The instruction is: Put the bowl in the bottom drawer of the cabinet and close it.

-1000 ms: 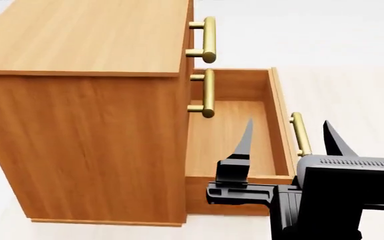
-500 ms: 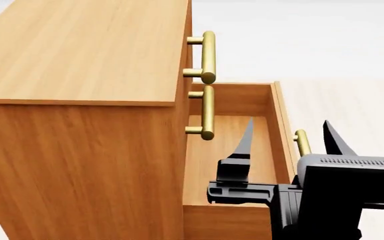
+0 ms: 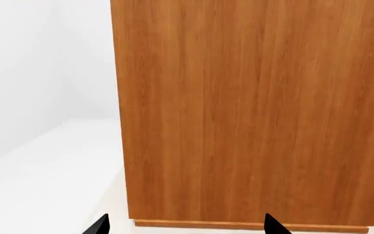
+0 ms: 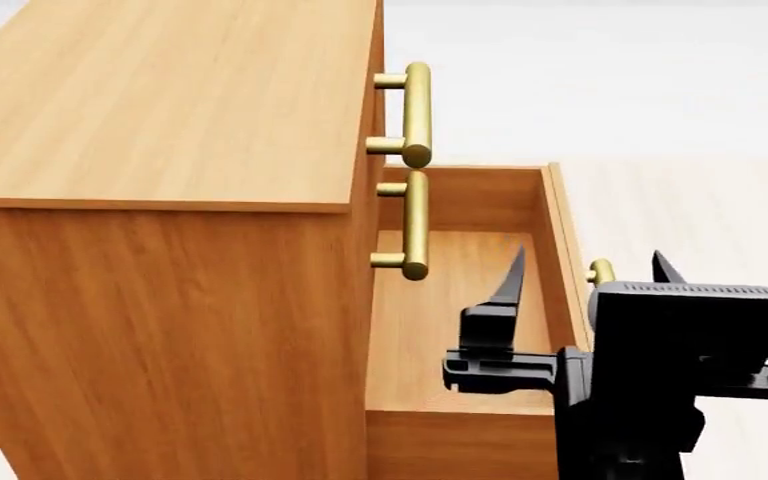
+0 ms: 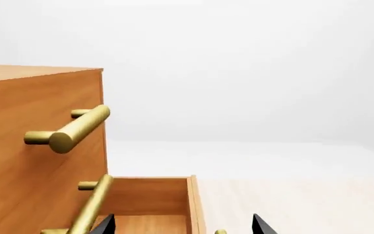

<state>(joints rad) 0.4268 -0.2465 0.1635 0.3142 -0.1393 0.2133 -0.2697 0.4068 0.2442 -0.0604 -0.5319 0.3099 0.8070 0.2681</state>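
bottom drawer handle (image 4: 602, 271): mostly hidden behind right gripper (image 4: 584, 280)
left gripper (image 3: 185, 225): only tips in frame
cabinet (image 4: 157, 200): cut off at edges
drawer (image 4: 458, 300) near corner: prob. occluded

I see a pale floor (image 4: 704, 100) all around me, going from 9 o'clock up past 12 and over to 3. It looks like very light wood with thin lines in it, most at 3 o'clock. Far off at 12 o'clock the floor meets a plain white wall (image 5: 252, 73). Another white wall (image 3: 37, 63) stands in my left wrist view, with white floor under it. The light is soft and even. I see only faint shadows.
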